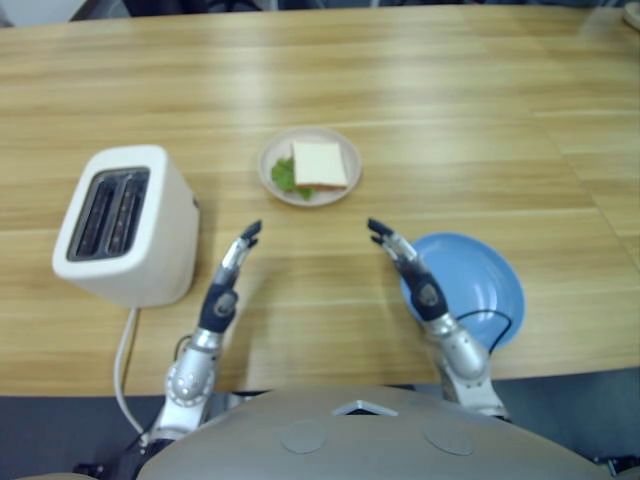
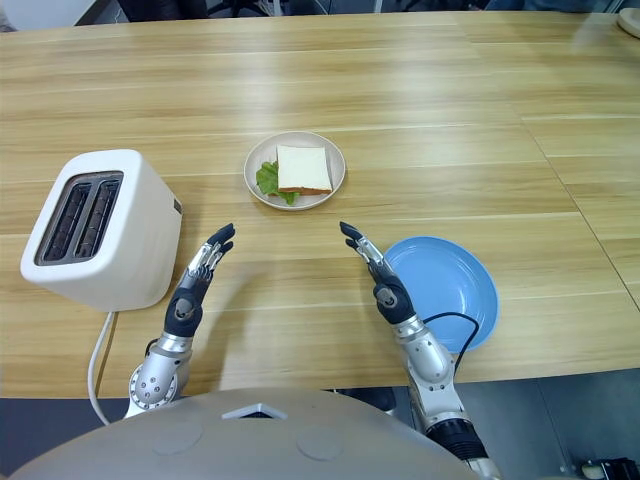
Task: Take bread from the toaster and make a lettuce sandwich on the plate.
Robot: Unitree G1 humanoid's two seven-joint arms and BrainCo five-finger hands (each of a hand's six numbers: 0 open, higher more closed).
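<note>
A white toaster (image 2: 98, 230) stands at the left of the wooden table, its two slots dark with no bread showing in them. On a small beige plate (image 2: 334, 181) in the middle lies a sandwich: a white bread slice (image 2: 303, 167) over green lettuce (image 2: 267, 179) that sticks out at its left. My left hand (image 2: 197, 276) hovers just right of the toaster, fingers straight, holding nothing. My right hand (image 2: 375, 273) hovers at the left rim of a blue plate, also open and holding nothing. Both hands are nearer to me than the sandwich plate and apart from it.
A blue plate (image 2: 450, 285) with nothing on it lies at the front right, a black cable from my right arm looping over its near edge. The toaster's white cord (image 2: 97, 360) hangs over the table's front edge. Bare wood stretches behind the sandwich plate.
</note>
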